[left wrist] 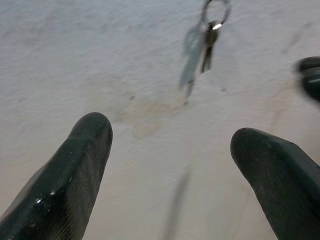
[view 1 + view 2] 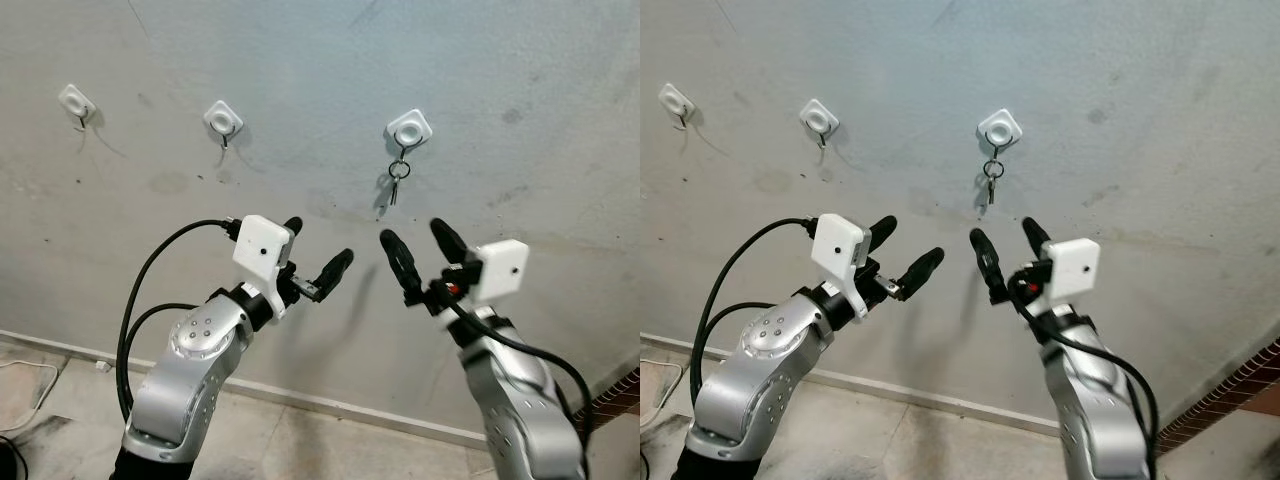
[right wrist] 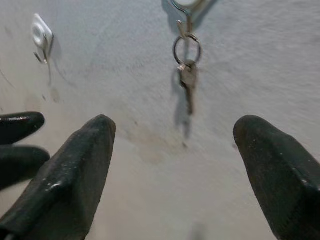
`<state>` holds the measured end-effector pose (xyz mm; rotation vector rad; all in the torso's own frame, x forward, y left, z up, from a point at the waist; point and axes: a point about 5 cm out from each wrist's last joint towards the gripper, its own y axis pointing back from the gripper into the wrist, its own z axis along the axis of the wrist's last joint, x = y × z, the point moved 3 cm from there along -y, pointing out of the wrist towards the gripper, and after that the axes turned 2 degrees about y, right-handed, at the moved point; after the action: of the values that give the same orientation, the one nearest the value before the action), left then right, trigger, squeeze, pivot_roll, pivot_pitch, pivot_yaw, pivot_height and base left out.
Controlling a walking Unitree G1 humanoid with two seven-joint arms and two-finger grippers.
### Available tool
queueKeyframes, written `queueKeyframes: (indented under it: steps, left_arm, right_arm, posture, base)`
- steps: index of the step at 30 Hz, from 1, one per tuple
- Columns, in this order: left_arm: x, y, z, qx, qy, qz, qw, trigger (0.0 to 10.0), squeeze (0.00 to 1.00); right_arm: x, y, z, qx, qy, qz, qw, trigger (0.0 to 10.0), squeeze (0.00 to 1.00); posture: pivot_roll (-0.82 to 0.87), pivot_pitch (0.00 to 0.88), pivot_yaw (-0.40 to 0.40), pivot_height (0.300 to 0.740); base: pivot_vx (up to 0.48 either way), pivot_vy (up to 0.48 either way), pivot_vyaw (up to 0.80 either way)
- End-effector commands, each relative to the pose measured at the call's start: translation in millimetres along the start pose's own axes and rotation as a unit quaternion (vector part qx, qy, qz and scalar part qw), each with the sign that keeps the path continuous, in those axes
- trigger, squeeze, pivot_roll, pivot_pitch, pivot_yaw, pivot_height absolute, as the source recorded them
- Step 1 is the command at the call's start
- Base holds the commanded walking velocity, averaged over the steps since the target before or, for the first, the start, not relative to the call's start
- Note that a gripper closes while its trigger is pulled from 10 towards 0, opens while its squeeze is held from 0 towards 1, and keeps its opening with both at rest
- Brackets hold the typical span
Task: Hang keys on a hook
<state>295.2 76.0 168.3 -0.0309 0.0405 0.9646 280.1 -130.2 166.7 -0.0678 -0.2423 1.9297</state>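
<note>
keys (image 2: 398, 183): hanging by their ring from the hook (image 2: 409, 129) on the wall (image 2: 500, 60), the rightmost of three white hooks; they lie above and ahead of my fingers, between my two grippers and a little toward the right one. long axis: straight down, ring on top, blades pointing to the floor, lying close against the wall with a shadow beside them. nearer arm: my right, by my reckoning; its wrist view looks almost squarely at the keys. look: small, dull metal, one round ring and what seems one or two slim keys, too small to count surely. right gripper (image 2: 420, 250): fingers spread wide, holding nothing, raised below the keys and apart from them. left gripper (image 2: 315, 250): fingers likewise apart and empty, just to the left, tips angled toward the keys. middle hook (image 2: 223, 120) and left hook (image 2: 77, 100): both bare. judgement: the hanging looks done; what remains is drawing clear without brushing the ring.
</note>
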Motion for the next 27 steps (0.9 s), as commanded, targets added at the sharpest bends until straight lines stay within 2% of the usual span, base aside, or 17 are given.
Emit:
queueKeyframes:
  steps: [1,7,12,13,18,27]
  left_arm:
    - [9.9,4.1,1.8,-0.004,-0.013,0.034,0.999,10.0,0.00]
    - [26.2,13.4,-9.4,0.018,-0.017,0.079,0.997,10.0,0.00]
    - [25.5,22.5,-19.3,0.037,-0.021,0.068,0.997,10.0,0.00]
    - [25.9,23.8,-21.1,0.041,-0.018,0.068,0.997,10.0,0.00]
    - [28.8,22.3,-26.9,0.050,-0.002,0.078,0.996,10.0,0.00]
    - [27.6,16.1,-23.5,0.045,0.013,0.077,0.996,10.0,0.00]
  right_arm:
    - [1.8,4.6,12.3,-0.010,0.015,-0.003,1.000,10.0,1.00]
    - [3.9,19.6,17.1,0.002,0.013,-0.039,0.999,10.0,1.00]
    - [-0.2,27.2,12.4,0.027,0.027,-0.078,0.996,10.0,1.00]
    - [-2.2,28.7,11.1,0.034,0.033,-0.090,0.995,10.0,0.00]
    - [-1.9,29.7,-5.9,0.083,-0.016,-0.105,0.991,10.0,0.00]
    - [1.2,25.5,-2.2,0.076,-0.034,-0.104,0.991,10.0,0.00]
  posture:
    - [0.10,0.000,0.015,0.740]
    - [0.08,0.000,0.003,0.740]
    - [0.07,0.000,-0.004,0.740]
    - [0.07,0.000,-0.004,0.740]
    - [0.06,0.000,-0.005,0.740]
    - [0.06,0.000,-0.006,0.740]
  base:
    - [0.000,0.000,0.00]
    - [0.000,0.000,0.00]
    - [0.000,0.000,0.00]
    - [0.000,0.000,0.00]
    - [0.000,0.000,0.00]
    - [0.000,0.000,0.00]
